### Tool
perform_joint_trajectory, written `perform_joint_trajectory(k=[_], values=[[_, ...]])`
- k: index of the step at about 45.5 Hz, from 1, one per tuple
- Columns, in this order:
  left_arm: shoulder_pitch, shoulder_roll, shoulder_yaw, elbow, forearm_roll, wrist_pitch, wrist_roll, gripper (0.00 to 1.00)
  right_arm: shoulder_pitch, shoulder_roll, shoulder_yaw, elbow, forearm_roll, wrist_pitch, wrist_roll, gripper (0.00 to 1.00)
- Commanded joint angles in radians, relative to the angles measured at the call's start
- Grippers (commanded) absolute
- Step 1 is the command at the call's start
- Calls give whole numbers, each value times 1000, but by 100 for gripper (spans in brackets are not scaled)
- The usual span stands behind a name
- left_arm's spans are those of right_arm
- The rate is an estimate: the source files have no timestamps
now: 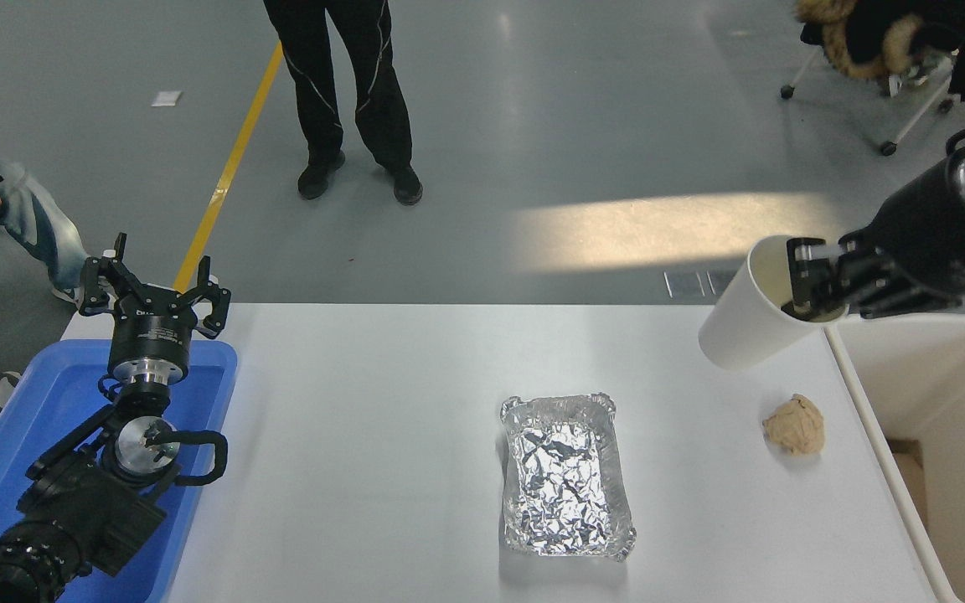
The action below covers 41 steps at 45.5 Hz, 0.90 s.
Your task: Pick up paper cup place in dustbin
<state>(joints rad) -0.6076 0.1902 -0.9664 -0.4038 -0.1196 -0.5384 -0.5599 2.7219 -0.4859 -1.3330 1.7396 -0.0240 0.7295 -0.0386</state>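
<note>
Your cup [749,322] hangs in the air over the far right corner of the surface [382,435], tipped with its mouth toward the right and its base pointing down-left. The right gripper [809,285] has it by the rim, fingers [799,276] closed with one inside the mouth and the wall pinched between them. Judge it light and thin-walled: it will crush if squeezed hard, and a rim hold lets it swing, so move smoothly. The rim is the stiffest part, so that hold is sound.

The dustbin [859,394] stands just right of the cup, against the right edge of the surface, its thick rim below the cup's mouth. You need only a short carry rightward, and the base should clear that rim. The bin's mouth is wide and open. A paper ball [794,425] lies nearer, below the cup; the foil tray [566,477] sits well apart, mid-surface. The left gripper [154,295] is parked far left over the blue bin [22,419], fingers spread, holding nothing.
</note>
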Motion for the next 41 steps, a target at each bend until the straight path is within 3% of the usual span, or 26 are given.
perform_joint_trajectory(k=[1, 13, 30, 41], values=[[0, 0, 0, -1, 0, 0, 0, 99, 26, -2, -12, 6, 9, 56, -3, 0], [0, 0, -2, -1, 0, 0, 0, 99, -351, -13, -127, -156, -7, -154, -6, 0], [-1, 0, -2, -1, 1, 0, 0, 99, -1023, -158, -25, -647, 15, -475, -6, 0], [-1, 0, -2, 0, 1, 0, 0, 99, -1496, -177, 149, -1081, 194, -558, -7, 0]])
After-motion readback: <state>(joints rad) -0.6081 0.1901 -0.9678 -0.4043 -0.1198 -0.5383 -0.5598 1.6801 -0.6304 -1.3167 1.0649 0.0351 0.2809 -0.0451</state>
